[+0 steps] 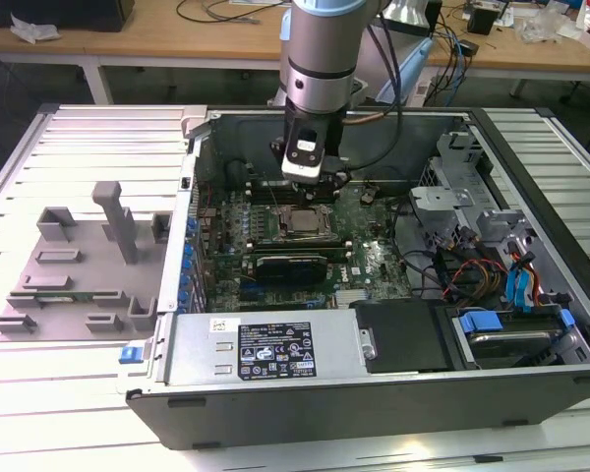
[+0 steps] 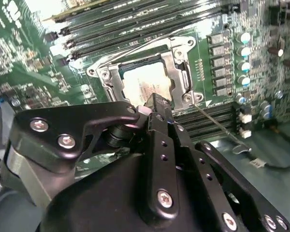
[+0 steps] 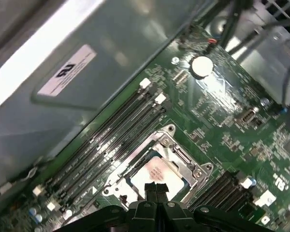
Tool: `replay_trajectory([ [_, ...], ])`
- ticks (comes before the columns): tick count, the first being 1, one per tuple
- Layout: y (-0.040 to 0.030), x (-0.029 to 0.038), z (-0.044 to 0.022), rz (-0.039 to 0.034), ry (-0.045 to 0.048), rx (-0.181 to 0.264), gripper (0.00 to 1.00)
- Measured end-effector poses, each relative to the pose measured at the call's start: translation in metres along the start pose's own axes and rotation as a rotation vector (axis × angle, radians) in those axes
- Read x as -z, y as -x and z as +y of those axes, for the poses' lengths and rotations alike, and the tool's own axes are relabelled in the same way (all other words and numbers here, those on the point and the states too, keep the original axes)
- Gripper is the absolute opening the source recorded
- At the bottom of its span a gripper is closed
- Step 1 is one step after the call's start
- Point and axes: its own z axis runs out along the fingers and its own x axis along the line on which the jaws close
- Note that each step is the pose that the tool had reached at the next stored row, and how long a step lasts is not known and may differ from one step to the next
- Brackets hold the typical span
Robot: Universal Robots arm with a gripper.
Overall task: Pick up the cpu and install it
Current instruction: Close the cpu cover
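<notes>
The cpu [image 3: 153, 170] lies flat inside the socket frame [image 3: 186, 155], just below the tool [image 3: 156, 189] (it is square, with no long axis). The tool's tips are pressed together and hold nothing.

Socket frame [image 1: 303, 222] is left open from above; its opening is taken up by the cpu [image 3: 157, 172]. Space directly over it is occupied by the gripper [image 3: 156, 190], fingertips pressed together. Frame is flanked on two sides by low memory slots [image 3: 111, 140]. Case wall [image 3: 63, 111] is stood close beyond one bank. Exterior view's right is crowded by cables [image 1: 442, 264] and drive cage [image 1: 462, 187].
</notes>
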Motion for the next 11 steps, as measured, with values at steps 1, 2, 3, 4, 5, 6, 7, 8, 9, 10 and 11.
replay_trajectory([
  [1, 0.0, 0.0, 0.0, 0.0, -0.0013, 0.061, 0.11],
  [2, 0.0, -0.0001, 0.0, -0.0001, -0.0021, 0.097, 0.11],
  [3, 0.0, 0.0, 0.0, -0.0002, -0.0032, 0.138, 0.11],
  [4, 0.0, 0.0, 0.0, -0.0002, -0.0037, 0.17, 0.11],
  [5, 0.0, 0.0, 0.0, -0.0002, -0.0044, 0.202, 0.11],
  [6, 0.0, 0.0, 0.0, -0.0002, -0.0048, 0.225, 0.11],
  [7, 0.0, 0.0, 0.0, -0.0001, -0.0052, 0.241, 0.11],
  [8, 0.0, 0.0, 0.0, -0.0002, -0.0058, 0.269, 0.11],
  [9, 0.0, 0.0, 0.0, -0.0001, -0.006, 0.284, 0.11],
  [10, 0.0, 0.0, 0.0, -0.0001, -0.0064, 0.301, 0.11],
  [11, 0.0, 0.0, 0.0, -0.0001, -0.0069, 0.326, 0.11],
])
